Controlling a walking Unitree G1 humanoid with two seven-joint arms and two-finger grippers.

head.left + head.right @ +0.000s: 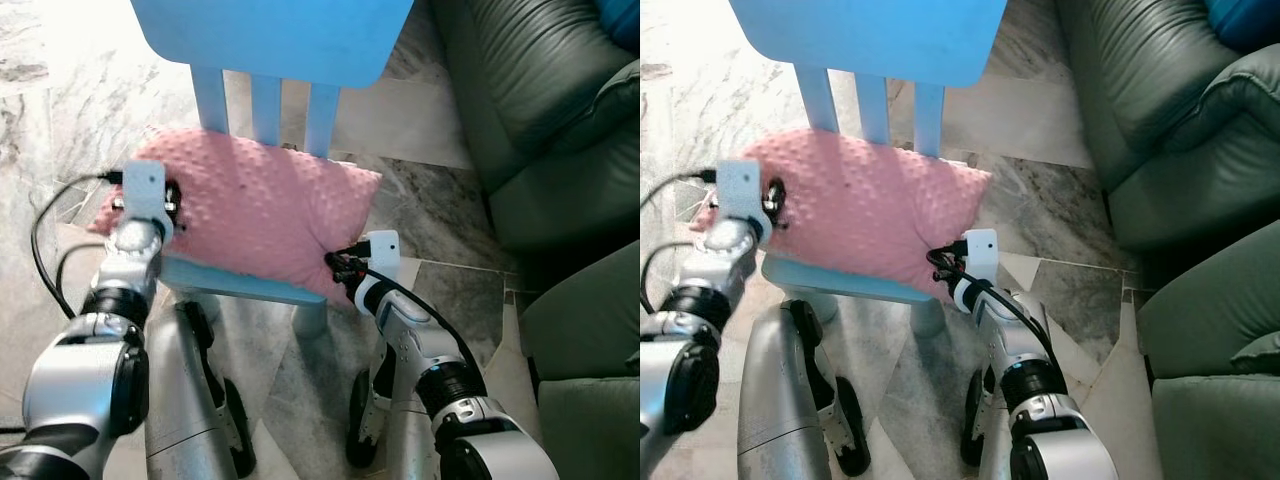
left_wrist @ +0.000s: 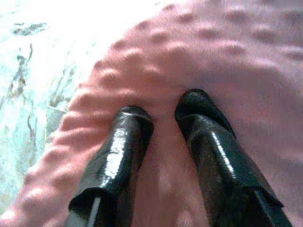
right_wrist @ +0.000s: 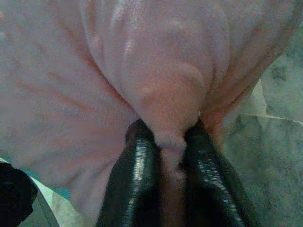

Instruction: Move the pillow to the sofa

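A pink dimpled pillow (image 1: pixel 260 205) lies on the seat of a light-blue chair (image 1: pixel 235 284), leaning against its back slats. At the pillow's left edge my left gripper (image 1: pixel 175 195) has both black fingers pressed into the fabric, with no fold of pillow squeezed between them. My right gripper (image 1: pixel 335 265) is at the pillow's near right corner, shut on a bunched fold of the pillow (image 3: pixel 165 94). The dark green leather sofa (image 1: pixel 540 110) stands to the right, beyond the chair.
The chair's blue backrest (image 1: pixel 270 35) rises just behind the pillow. A second green cushion or armrest (image 1: pixel 585 340) sits at the near right. Grey marble floor (image 1: pixel 440 210) lies between chair and sofa. A black cable (image 1: pixel 45 250) loops beside my left arm.
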